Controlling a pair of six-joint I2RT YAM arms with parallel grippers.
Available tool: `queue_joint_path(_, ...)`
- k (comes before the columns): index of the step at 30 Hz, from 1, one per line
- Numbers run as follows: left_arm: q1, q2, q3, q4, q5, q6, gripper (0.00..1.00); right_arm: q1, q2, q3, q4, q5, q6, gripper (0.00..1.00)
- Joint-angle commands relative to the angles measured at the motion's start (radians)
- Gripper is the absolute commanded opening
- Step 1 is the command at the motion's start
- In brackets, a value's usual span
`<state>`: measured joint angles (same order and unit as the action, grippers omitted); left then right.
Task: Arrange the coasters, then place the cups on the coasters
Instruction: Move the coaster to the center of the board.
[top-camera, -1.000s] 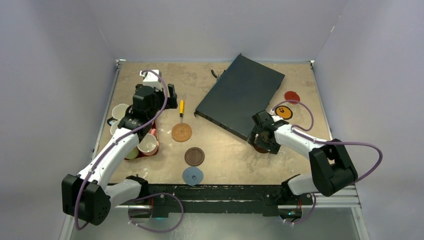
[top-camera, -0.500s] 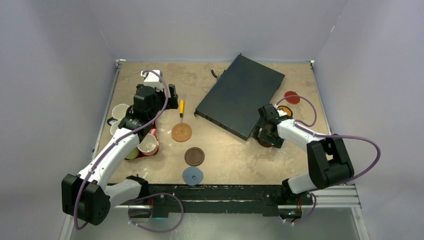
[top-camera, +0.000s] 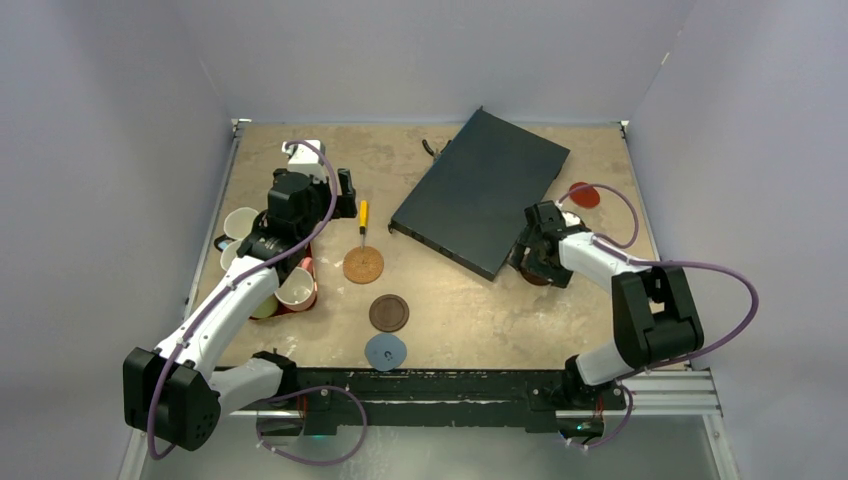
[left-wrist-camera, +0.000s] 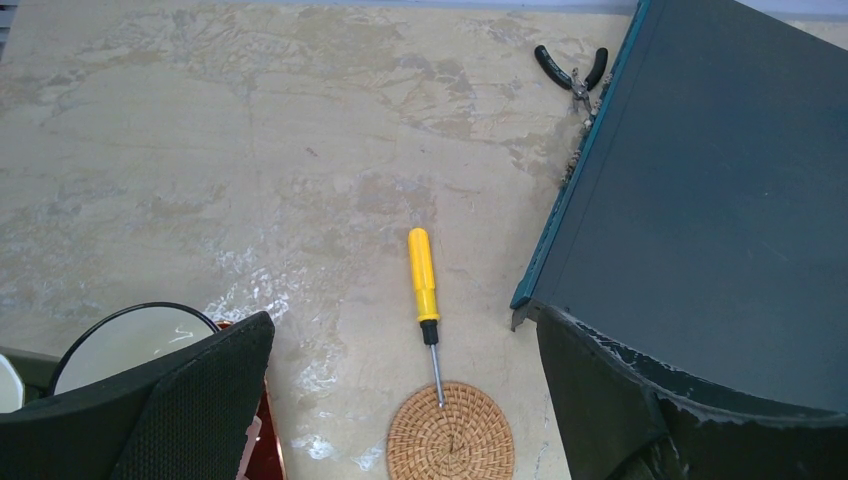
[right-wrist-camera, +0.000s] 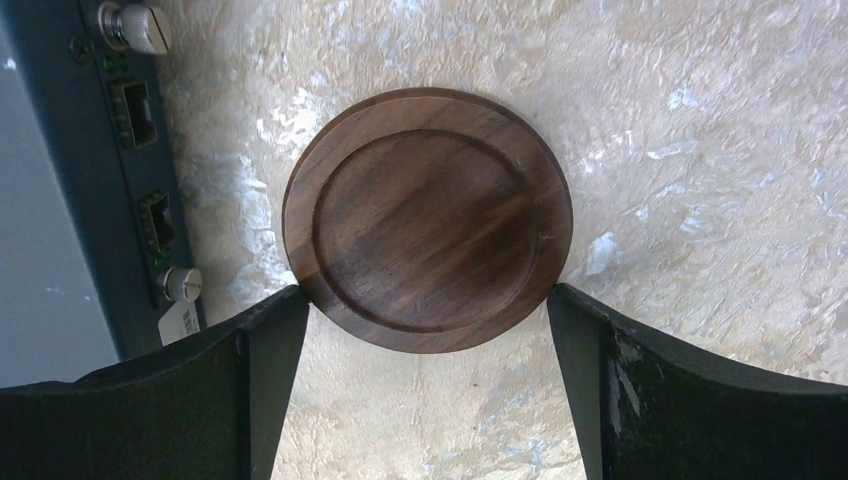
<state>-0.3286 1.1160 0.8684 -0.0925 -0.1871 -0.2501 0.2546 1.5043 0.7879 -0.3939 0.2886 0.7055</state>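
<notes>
My right gripper (right-wrist-camera: 425, 300) is open just over the table. Its fingertips (right-wrist-camera: 290, 300) stand at either side of the near rim of a dark brown wooden coaster (right-wrist-camera: 428, 215), which lies flat beside the black box. From above, that gripper (top-camera: 536, 262) mostly covers the coaster (top-camera: 534, 279). The cork coaster (top-camera: 363, 265), another dark brown coaster (top-camera: 388, 313), a blue-grey one (top-camera: 385, 352) and a red one (top-camera: 584, 194) lie apart on the table. Several cups (top-camera: 295, 288) crowd the left edge. My left gripper (top-camera: 300, 210) hovers open and empty behind and to the right of them, with the cork coaster (left-wrist-camera: 450, 432) in front of it.
A large black box (top-camera: 480, 190) lies diagonally at the back right, its connector side (right-wrist-camera: 140, 180) close to my right fingers. A yellow screwdriver (top-camera: 363, 217) points its tip onto the cork coaster. Small pliers (top-camera: 430, 148) lie at the back. A dark red tray (top-camera: 305, 300) sits under the cups.
My right gripper has moved back and to the right along the box's edge, and the brown coaster under it appears to have shifted with it. The left arm has stayed still.
</notes>
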Motion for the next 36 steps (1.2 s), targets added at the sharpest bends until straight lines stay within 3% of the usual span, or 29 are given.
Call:
queue_joint_path(1,-0.006,-0.012,0.017,0.024,-0.011,-0.005,0.99,-0.024,0.049,0.003,-0.005,0.023,-0.028,0.92)
queue_joint_path(21,-0.006,-0.002,0.020,0.026,0.001,-0.002,0.99,-0.073,0.080,0.016,0.040,-0.008,-0.067,0.96)
queue_joint_path(36,-0.007,-0.005,0.019,0.026,0.000,-0.003,0.99,-0.073,-0.065,0.051,-0.033,-0.031,-0.111,0.98)
